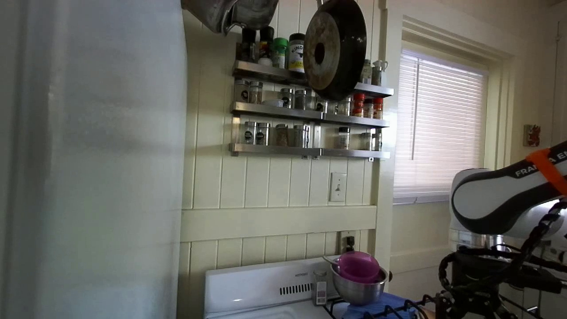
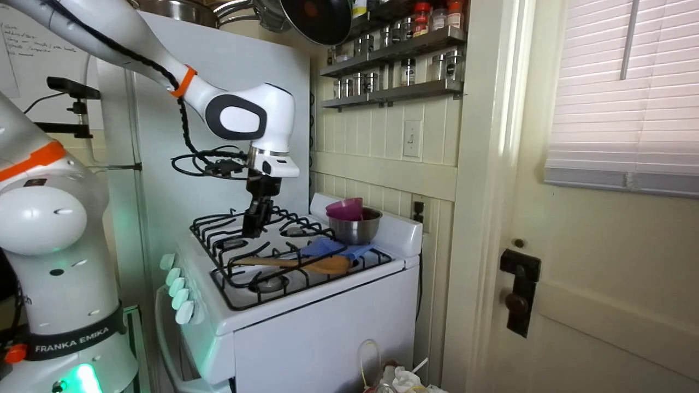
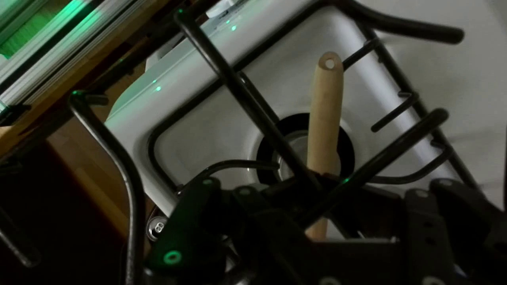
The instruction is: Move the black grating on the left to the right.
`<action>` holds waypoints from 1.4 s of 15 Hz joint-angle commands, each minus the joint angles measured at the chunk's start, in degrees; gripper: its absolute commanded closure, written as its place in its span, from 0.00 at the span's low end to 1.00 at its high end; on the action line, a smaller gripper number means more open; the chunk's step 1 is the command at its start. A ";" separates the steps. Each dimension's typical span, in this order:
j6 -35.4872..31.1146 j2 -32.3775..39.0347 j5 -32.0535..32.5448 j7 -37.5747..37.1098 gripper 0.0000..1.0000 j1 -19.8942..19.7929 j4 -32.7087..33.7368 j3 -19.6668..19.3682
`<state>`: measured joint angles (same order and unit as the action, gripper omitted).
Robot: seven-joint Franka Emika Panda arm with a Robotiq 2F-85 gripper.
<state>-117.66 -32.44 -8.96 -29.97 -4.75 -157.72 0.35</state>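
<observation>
The black grating (image 2: pixel 236 283), an open frame of thin bars, hangs raised over the stove. Its bars (image 3: pixel 396 148) loom close in the wrist view, two of them running in to where the fingertips of my gripper (image 3: pixel 320 175) meet. The gripper (image 2: pixel 252 232) is shut on it and points down over the stove in an exterior view. Dark fingers partly hide the exact gripped bar. A second dark grating (image 3: pixel 396 75) lies flat on the stove beneath, around a burner.
A wooden spoon (image 2: pixel 330 266) lies across the stove under the raised bars. Behind it are a blue cloth (image 2: pixel 322 247) and a metal bowl (image 2: pixel 355 232) with a purple pot (image 2: pixel 344 209) inside. The refrigerator (image 2: pixel 218 82) stands beside the stove.
</observation>
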 commanded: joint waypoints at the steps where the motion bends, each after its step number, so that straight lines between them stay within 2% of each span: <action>1: 0.00 -0.11 -2.86 4.98 1.00 -1.23 0.12 -2.09; 5: 0.24 1.20 -1.31 5.31 1.00 -1.92 0.09 -1.09; 11: 4.15 4.86 7.56 5.35 1.00 -5.21 4.57 -0.09; 13: 5.28 6.77 12.15 7.35 1.00 -6.06 6.51 -0.37; 17: 4.96 10.38 20.92 16.35 1.00 -6.01 9.83 -1.80; 21: 0.91 11.75 24.44 24.44 1.00 -4.83 10.58 -3.34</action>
<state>-115.65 -21.06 13.32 -10.60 -10.68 -149.06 -1.83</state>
